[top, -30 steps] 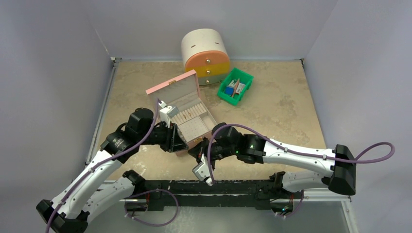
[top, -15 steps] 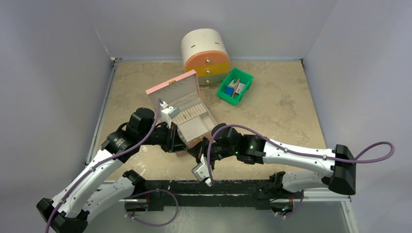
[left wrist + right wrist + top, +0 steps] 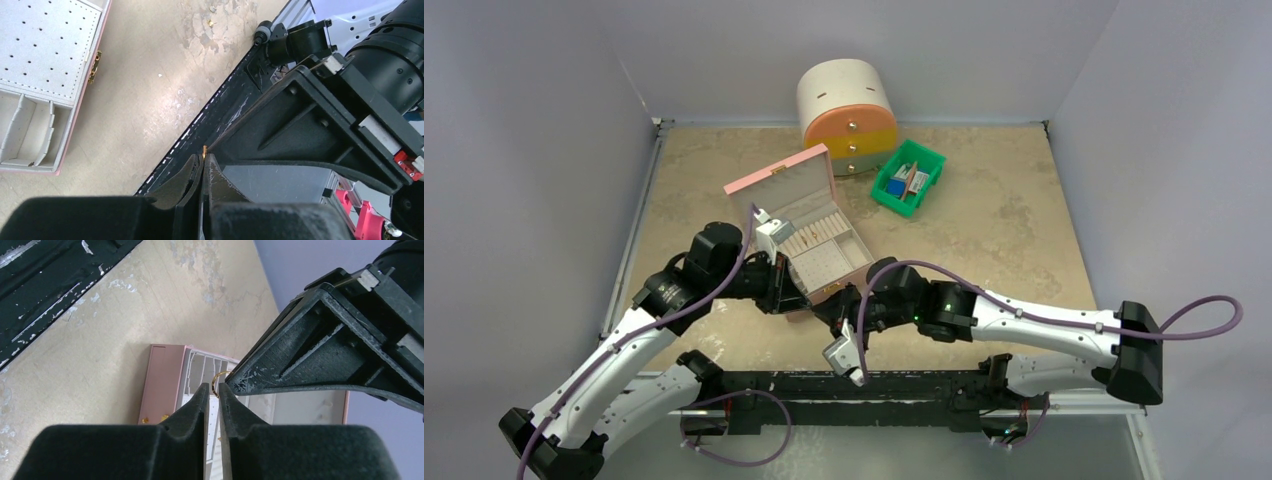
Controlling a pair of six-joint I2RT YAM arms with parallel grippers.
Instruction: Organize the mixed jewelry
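Observation:
Both grippers meet just in front of the open pink jewellery box [image 3: 819, 245]. A thin gold ring [image 3: 215, 379] stands between them. My left gripper [image 3: 204, 156] is shut on the ring [image 3: 204, 149], which shows there edge-on as a gold sliver poking from the tips. In the right wrist view my right gripper [image 3: 214, 387] has its jaws a narrow gap apart, one arc of the ring lying in that gap. From above, the left gripper [image 3: 802, 298] and the right gripper [image 3: 828, 312] nearly touch, and the ring is too small to see. A loose gold stud [image 3: 211, 23] lies on the table.
The box's perforated tray [image 3: 45, 50] and its compartments lie beside the left gripper. A round cabinet with orange and yellow drawers [image 3: 847, 115] and a green bin [image 3: 909, 175] of coloured items stand at the back. The black rail [image 3: 200, 120] marks the table's near edge.
The left jaws have closed onto the ring. The right jaws, shut before, have parted a little, and the right arm has shifted slightly to the right.

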